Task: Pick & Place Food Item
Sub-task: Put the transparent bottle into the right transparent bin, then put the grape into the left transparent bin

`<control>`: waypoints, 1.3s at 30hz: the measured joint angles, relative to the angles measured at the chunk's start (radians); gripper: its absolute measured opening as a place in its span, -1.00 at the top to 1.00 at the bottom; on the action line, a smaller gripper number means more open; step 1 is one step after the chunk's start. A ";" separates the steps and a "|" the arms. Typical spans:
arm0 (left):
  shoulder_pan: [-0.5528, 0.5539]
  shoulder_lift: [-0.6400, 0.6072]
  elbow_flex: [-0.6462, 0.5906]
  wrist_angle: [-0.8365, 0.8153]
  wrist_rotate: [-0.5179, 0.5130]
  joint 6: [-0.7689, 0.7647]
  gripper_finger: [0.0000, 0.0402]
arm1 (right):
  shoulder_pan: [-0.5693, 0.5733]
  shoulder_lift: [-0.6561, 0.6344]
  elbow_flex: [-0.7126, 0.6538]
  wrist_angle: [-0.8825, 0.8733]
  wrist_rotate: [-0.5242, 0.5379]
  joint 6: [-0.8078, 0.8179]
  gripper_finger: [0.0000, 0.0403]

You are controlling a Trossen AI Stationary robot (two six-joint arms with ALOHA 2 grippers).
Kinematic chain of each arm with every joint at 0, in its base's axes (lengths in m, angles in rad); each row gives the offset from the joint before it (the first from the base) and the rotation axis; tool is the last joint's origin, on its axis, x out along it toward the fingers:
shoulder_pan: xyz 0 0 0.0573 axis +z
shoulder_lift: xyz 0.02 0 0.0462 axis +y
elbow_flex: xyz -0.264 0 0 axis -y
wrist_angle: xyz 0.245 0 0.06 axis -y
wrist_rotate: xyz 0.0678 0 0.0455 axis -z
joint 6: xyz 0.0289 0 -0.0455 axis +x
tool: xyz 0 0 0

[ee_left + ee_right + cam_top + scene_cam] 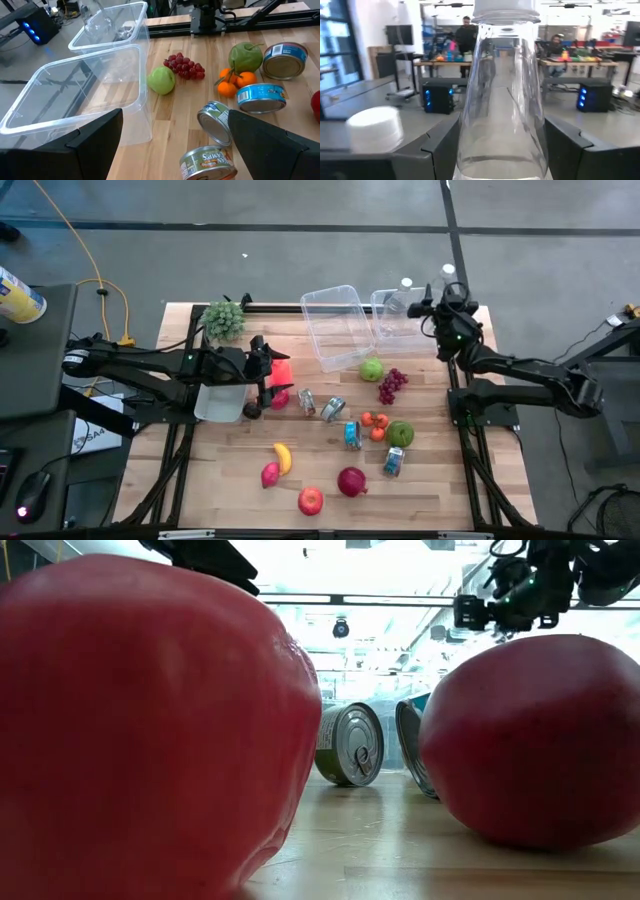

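The left gripper (270, 376) hangs spread wide and empty well above the table (430, 500), beside a red fruit (280, 397). The right gripper (426, 308) sits at the far bin (398, 330), its fingers (437, 147) flanking a clear bottle (501, 100); I cannot tell whether it is clamped.

All the food lies on the wood:
- four cans (261, 96)
- two green apples (371, 368)
- one grape bunch (392, 385)
- one banana (284, 457)

There are two clear bins in all.
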 joint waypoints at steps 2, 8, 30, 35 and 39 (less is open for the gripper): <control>0.000 0.000 0.000 0.001 0.000 0.000 -0.75 | 0.000 0.002 0.000 -0.002 -0.009 -0.010 -0.11; 0.000 0.000 0.000 0.001 0.000 0.000 -0.75 | 0.000 0.002 0.000 -0.005 -0.006 -0.005 -0.35; 0.000 0.000 0.000 0.010 0.000 0.001 -0.75 | 0.005 -0.002 0.000 0.038 -0.004 -0.070 -0.60; 0.000 0.000 0.000 0.014 0.000 0.001 -0.75 | 0.065 -0.003 0.000 0.169 -0.005 -0.210 -0.58; 0.000 0.000 0.000 0.014 0.000 0.001 -0.75 | 0.118 -0.003 0.000 0.289 0.012 -0.356 -0.58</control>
